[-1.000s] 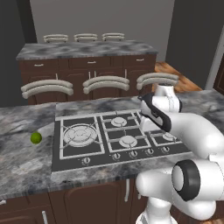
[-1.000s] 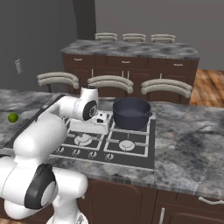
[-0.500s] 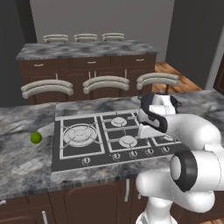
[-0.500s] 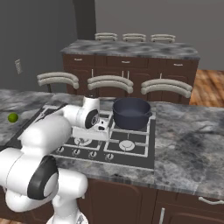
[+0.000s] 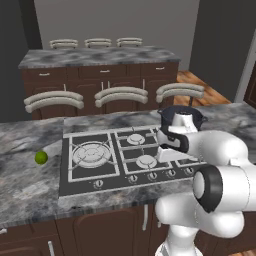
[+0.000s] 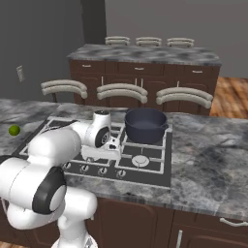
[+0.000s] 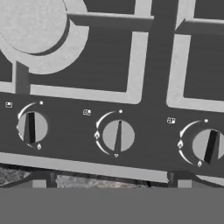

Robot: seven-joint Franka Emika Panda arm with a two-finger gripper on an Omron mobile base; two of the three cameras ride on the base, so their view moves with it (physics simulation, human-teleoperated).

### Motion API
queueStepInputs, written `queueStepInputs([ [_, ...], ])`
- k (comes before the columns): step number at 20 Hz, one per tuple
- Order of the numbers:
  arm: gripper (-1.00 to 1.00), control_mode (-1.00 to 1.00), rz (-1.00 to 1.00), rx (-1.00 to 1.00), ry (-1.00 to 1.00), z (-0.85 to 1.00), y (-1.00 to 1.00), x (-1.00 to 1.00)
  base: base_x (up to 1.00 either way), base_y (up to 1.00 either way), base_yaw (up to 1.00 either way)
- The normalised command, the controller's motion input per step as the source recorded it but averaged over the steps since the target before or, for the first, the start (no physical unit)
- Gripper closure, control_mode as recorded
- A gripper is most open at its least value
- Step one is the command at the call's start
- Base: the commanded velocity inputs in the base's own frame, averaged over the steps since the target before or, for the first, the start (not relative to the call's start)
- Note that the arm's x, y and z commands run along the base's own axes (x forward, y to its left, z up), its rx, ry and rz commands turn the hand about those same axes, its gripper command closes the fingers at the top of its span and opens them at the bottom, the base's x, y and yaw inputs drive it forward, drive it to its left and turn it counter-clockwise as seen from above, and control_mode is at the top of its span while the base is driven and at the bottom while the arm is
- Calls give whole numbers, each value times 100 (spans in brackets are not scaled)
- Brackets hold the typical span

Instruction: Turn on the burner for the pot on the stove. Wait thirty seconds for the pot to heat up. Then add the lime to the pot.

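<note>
Left base view: the stove [image 5: 115, 157] sits in the grey counter [image 5: 30, 185]. The lime [image 5: 41, 157] lies on the counter just left of the stove, well apart from the arm. The pot [image 5: 182, 116] stands at the back right of the stove, and the white arm hides most of it. The gripper [image 5: 167, 154] hangs low over the right part of the stove, near the row of knobs [image 5: 134, 178]. Three stools [image 5: 115, 95] stand behind the counter, and a second counter [image 5: 100, 55] with more stools is farther back. Compared with a second ago, the hand has come lower and closer to the knobs.

Right base view: the pot [image 6: 145, 125] stands on the back burner, plain to see. The gripper [image 6: 104, 154] is in front of it and to its left, down low over the stove [image 6: 145, 164]. The lime [image 6: 14, 130] lies far to the left on the counter [image 6: 208, 164]. The arm blocks the left half of the stove. The pot and lime are where they were before.

Hand view: three knobs [image 7: 117, 136] sit in a row, with a silver burner cap [image 7: 33, 26] above the left one. The finger tips cannot be made out here, but the fingers are spread wide and hold nothing.
</note>
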Motion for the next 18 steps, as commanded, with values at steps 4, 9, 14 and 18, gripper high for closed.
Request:
queueStepInputs([
  [4, -100, -100, -6, 0, 0, -4, 0, 42, 0, 0, 0],
  [9, -100, -100, -3, 0, 5, -9, 0, 13, 0, 0, 0],
  [14, -100, -100, 0, 0, 8, -29, -5, -9, 0, 0, 0],
  [18, -100, -100, 0, 0, 5, -20, -3, -3, 0, 0, 0],
])
